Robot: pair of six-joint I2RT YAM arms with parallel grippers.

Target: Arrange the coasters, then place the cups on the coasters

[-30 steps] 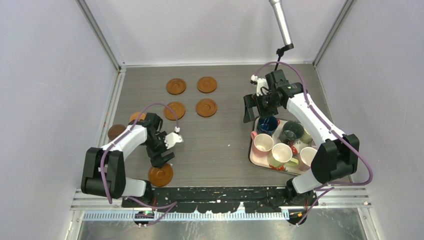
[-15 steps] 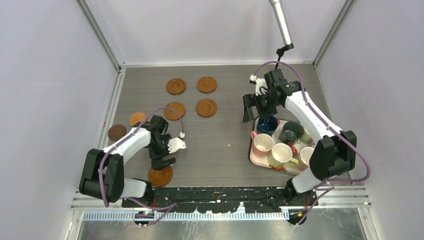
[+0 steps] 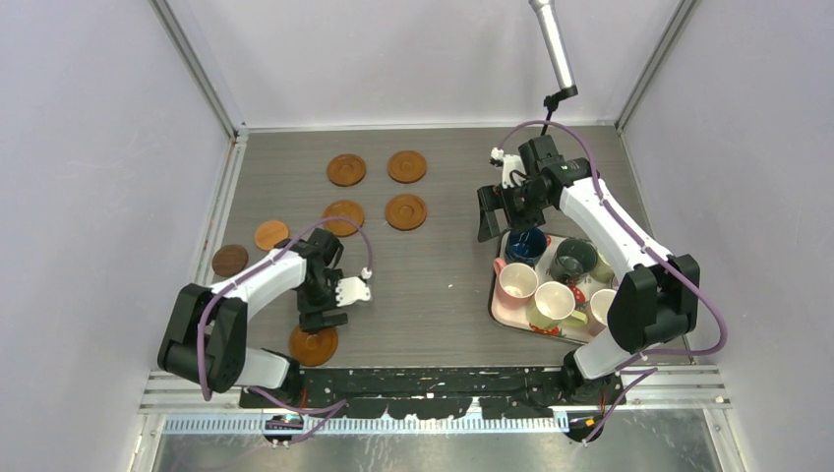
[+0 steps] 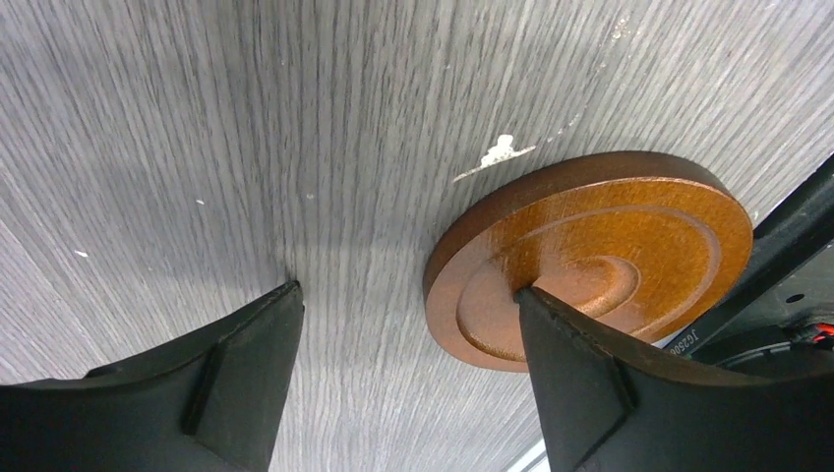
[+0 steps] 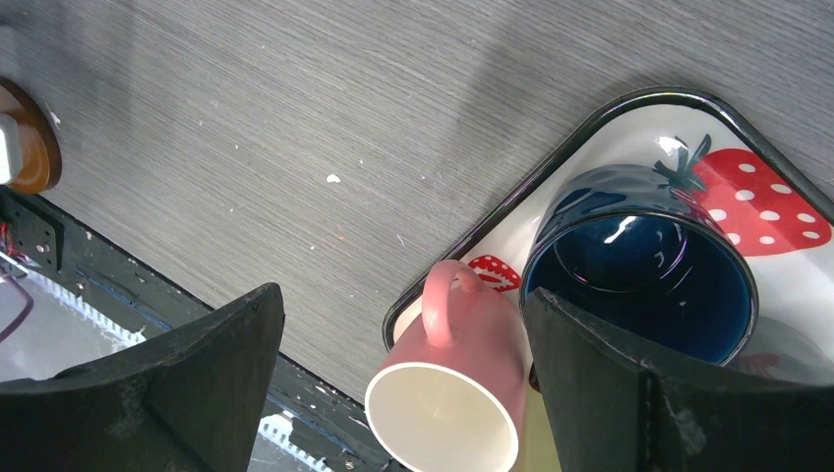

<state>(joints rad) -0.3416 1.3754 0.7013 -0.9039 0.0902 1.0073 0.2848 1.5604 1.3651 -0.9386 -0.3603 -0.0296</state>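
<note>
Several brown coasters lie on the grey table: a square of them at the back (image 3: 346, 169) (image 3: 407, 166) (image 3: 343, 217) (image 3: 405, 211), one smaller-looking (image 3: 271, 234), one darker (image 3: 230, 260) at the left, and one (image 3: 314, 345) at the near edge. My left gripper (image 3: 323, 315) (image 4: 405, 295) is open just above that near coaster (image 4: 590, 256). One fingertip (image 4: 536, 305) is over the coaster's recess and the other is on bare table. My right gripper (image 3: 489, 211) (image 5: 401, 293) hangs open over the tray's far left corner, above the pink cup (image 5: 462, 393) (image 3: 515, 281) and dark blue cup (image 5: 639, 285) (image 3: 526, 244).
The white strawberry-print tray (image 3: 495, 305) (image 5: 590, 113) at the right holds the pink and dark blue cups plus a dark grey cup (image 3: 573, 258), a pale yellow cup (image 3: 556, 301) and a cream-pink cup (image 3: 602, 307). A black rail (image 3: 433, 379) runs along the near table edge. A microphone pole (image 3: 551, 44) stands at the back.
My left gripper has shifted a little right over the near coaster. The right arm has hardly moved.
</note>
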